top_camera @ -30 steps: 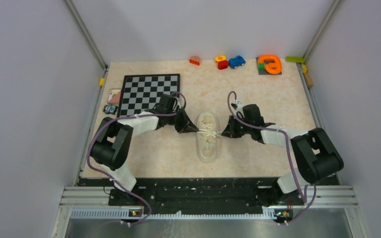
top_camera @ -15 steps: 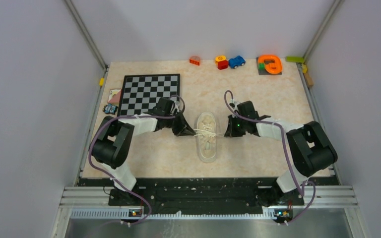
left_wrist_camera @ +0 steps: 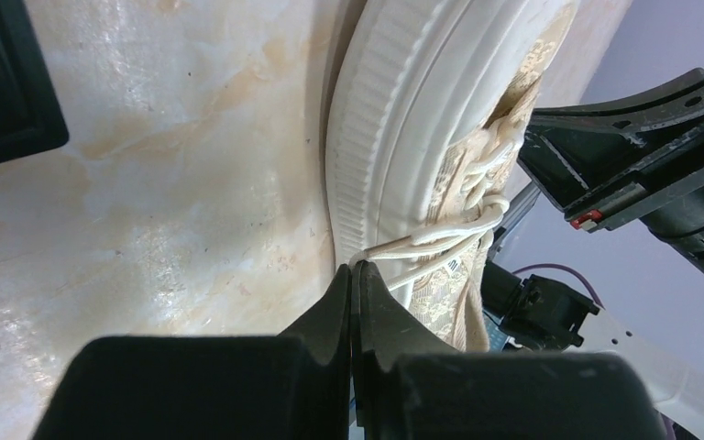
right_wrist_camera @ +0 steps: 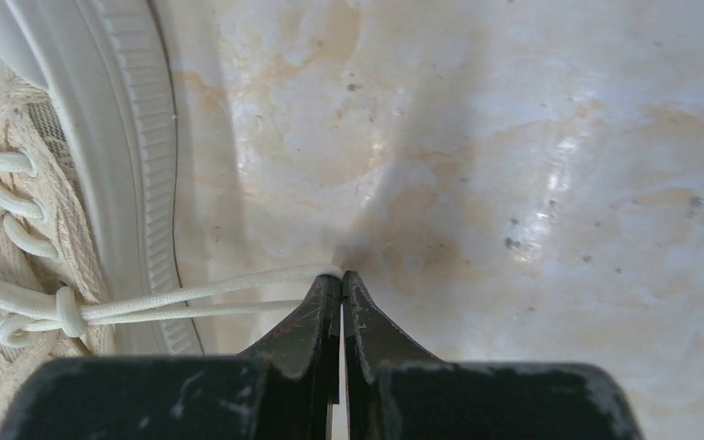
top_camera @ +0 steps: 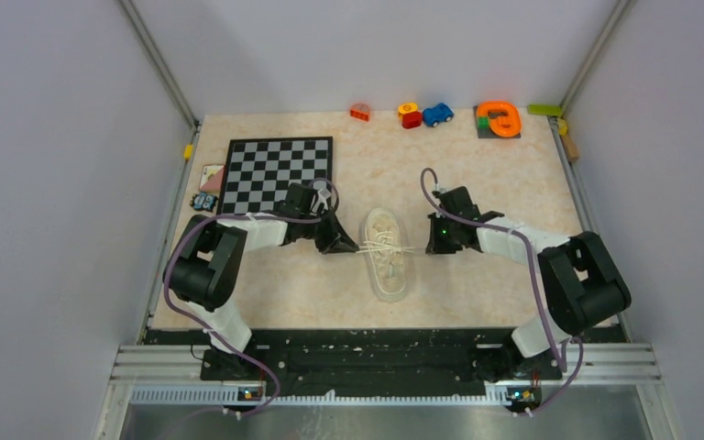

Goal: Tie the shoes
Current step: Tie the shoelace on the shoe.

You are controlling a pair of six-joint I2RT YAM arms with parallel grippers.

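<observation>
So the shoe is sitting about mid-surface, lying lengthwise away from the arm bases. The left hand is parked just to its left and the right hand just to its right, both pointing in at it. The laces are running out sideways from the shoe's middle, one loop ending in each hand's pinched-together tips. The chessboard is lying behind the left hand, toward the far left corner, with a card sitting just beside its left edge. A toy car and other small toys are lining up along the far edge, well apart from the shoe.
</observation>
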